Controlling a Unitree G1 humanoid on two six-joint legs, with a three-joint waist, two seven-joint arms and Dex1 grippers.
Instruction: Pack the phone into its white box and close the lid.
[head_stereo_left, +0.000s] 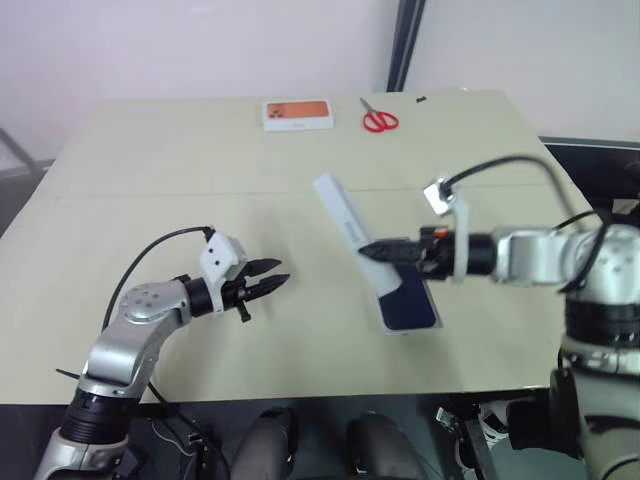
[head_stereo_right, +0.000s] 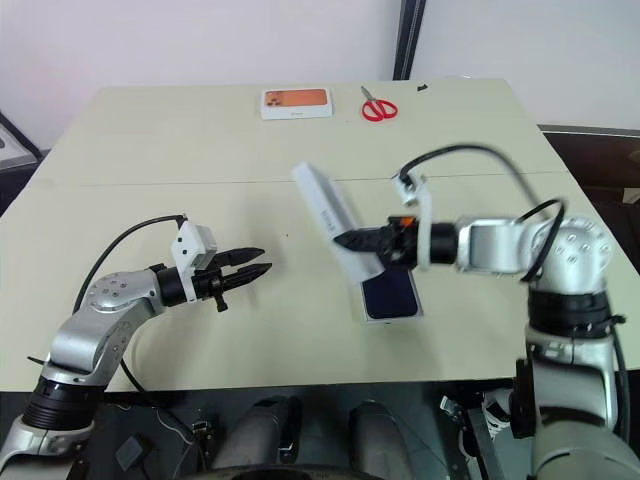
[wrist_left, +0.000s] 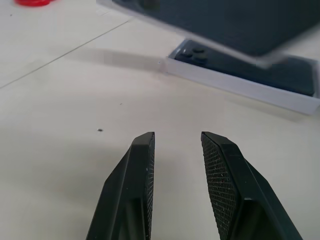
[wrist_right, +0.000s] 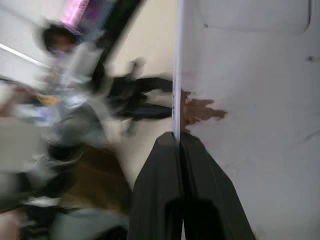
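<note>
Beneath the tilted lid (head_stereo_left: 345, 222), the phone (head_stereo_left: 410, 305), half-hidden.

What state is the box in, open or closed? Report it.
Open. The lid is tilted in the air above the white box, pinched by the right gripper, and the phone lies uncovered inside.

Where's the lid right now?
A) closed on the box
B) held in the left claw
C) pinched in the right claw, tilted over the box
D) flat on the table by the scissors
C: the right claw grips the lid by its edge, slanted above the box.
</note>
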